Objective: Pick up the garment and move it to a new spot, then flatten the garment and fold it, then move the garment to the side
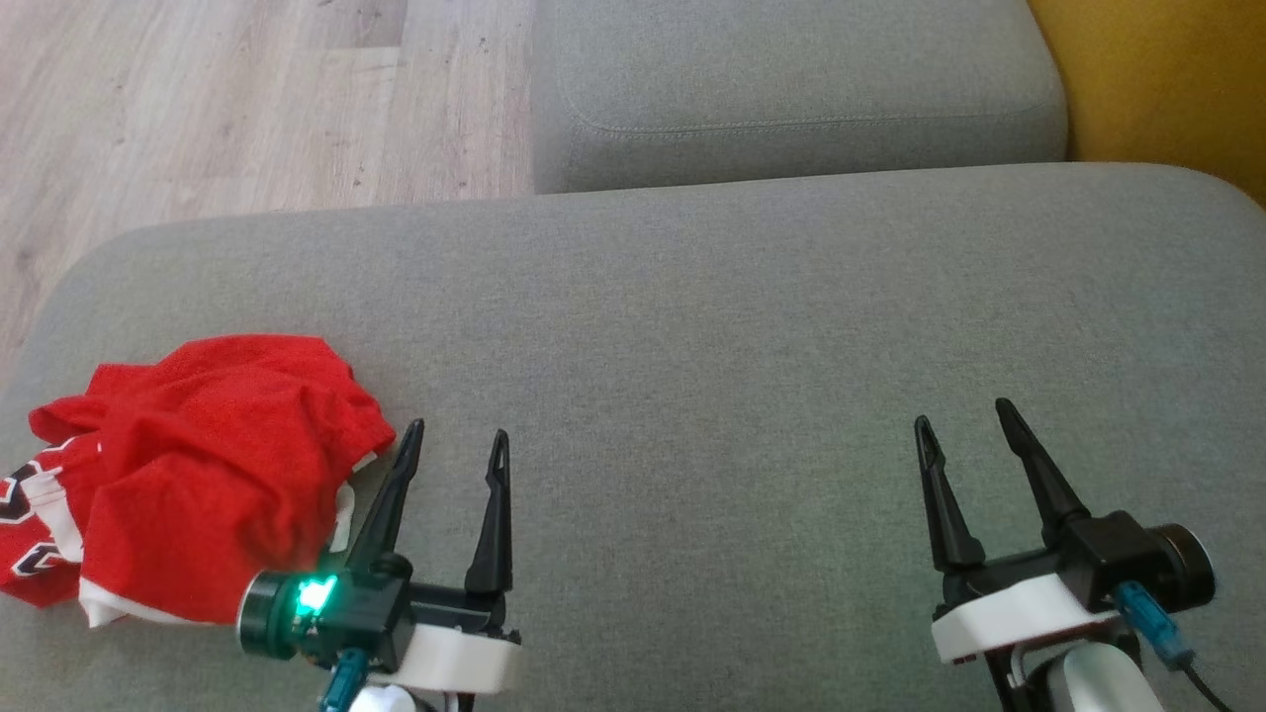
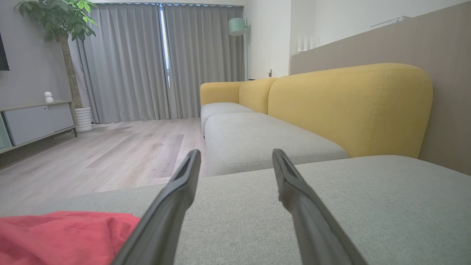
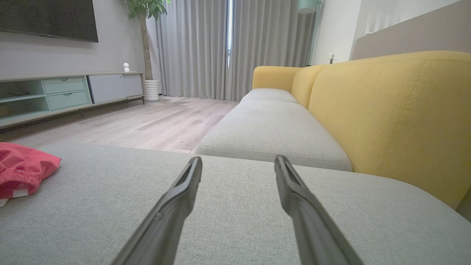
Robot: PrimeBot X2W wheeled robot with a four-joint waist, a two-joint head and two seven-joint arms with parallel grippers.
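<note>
head view, garment (image 1: 198, 465) on cushion (image 1: 712, 346) beside parted left gripper (image 1: 458, 431), right gripper (image 1: 963, 413) parted, empty

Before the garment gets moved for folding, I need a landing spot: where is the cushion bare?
The widest bare patch of the grey cushion lies between the left gripper and the right gripper, up to the far cushion. The left end is crowded: the red garment is heaped there beside the left gripper.

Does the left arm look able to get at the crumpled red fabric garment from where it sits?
Probably yes. The left pincer, open, sits right beside the crumpled red fabric garment on the grey sofa cushion, with nothing between them.
</note>
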